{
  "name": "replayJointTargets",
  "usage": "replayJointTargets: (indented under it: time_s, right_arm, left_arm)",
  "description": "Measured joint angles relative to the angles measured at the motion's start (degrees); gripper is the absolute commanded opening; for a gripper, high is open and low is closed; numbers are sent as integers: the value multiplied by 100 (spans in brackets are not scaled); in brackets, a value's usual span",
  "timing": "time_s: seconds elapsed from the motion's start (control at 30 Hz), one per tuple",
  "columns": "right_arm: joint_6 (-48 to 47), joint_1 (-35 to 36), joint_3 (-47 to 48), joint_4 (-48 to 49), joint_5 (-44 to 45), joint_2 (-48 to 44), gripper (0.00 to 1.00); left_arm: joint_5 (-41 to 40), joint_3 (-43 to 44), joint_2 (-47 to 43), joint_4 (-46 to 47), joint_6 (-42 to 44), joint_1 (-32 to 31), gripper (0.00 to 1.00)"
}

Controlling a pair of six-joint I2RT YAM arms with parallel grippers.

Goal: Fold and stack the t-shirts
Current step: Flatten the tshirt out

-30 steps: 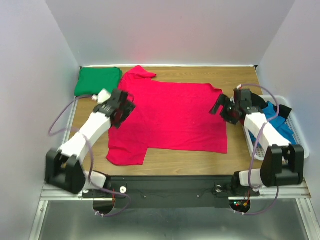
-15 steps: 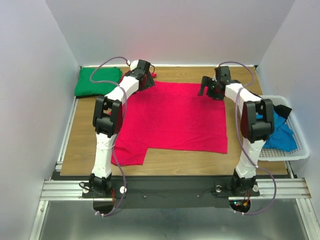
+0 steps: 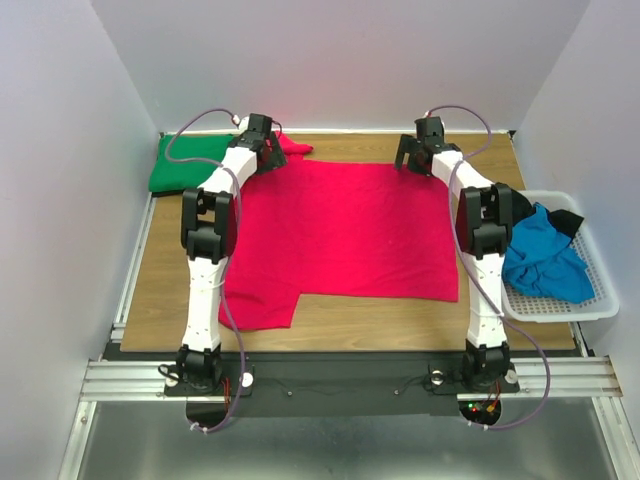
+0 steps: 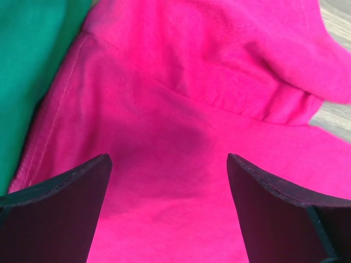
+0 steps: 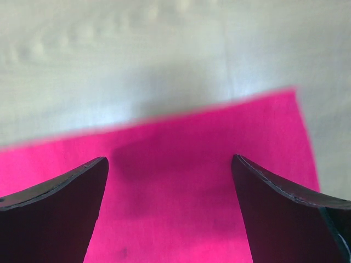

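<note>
The crimson red t-shirt (image 3: 340,230) lies spread flat across the table. My left gripper (image 3: 262,152) is open just above its far left corner, by the sleeve; in the left wrist view red cloth (image 4: 181,137) fills the space between the fingers (image 4: 60,208). My right gripper (image 3: 418,160) is open over the shirt's far right corner (image 5: 274,109), with table showing beyond the hem. The folded emerald green t-shirt (image 3: 190,162) lies at the far left and shows in the left wrist view (image 4: 27,71). The bright blue t-shirt (image 3: 545,262) and a black one (image 3: 568,222) lie crumpled in the basket.
The white slatted basket (image 3: 560,308) stands off the table's right edge. The wooden table (image 3: 165,270) is bordered by white walls at the back and sides. Both arms stretch from the near rail to the far edge.
Both arms have reached from mid-table out to the far edge. The left gripper now sits over the red shirt's far left corner and the right gripper over its far right corner.
</note>
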Motion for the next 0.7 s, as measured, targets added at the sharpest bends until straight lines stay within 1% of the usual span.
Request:
replayJointTargets:
  time_s: [0.1, 0.27, 0.37, 0.5, 0.57, 0.63, 0.7]
  right_arm:
    - [-107, -68, 535, 4, 81, 332, 100]
    - [-332, -162, 555, -4, -46, 302, 100]
    - [-431, -186, -87, -39, -120, -208, 100]
    - [-413, -129, -1309, -87, -199, -1362, 100]
    - [-374, -61, -1849, -68, -199, -1884, 100]
    - [-273, 28, -2168, -81, -170, -2225, 100]
    - [-175, 79, -2323, -48, -109, -2302, 100]
  left_arm:
    - [114, 68, 31, 37, 66, 20, 99]
    - [310, 280, 52, 138, 129, -24, 99]
    - [404, 284, 52, 221, 131, -59, 99]
    - [409, 109, 35, 297, 125, -131, 99]
    - [361, -142, -9, 317, 120, -181, 99]
    - [304, -352, -28, 295, 116, -225, 99]
    - [236, -398, -39, 310, 120, -275, 99]
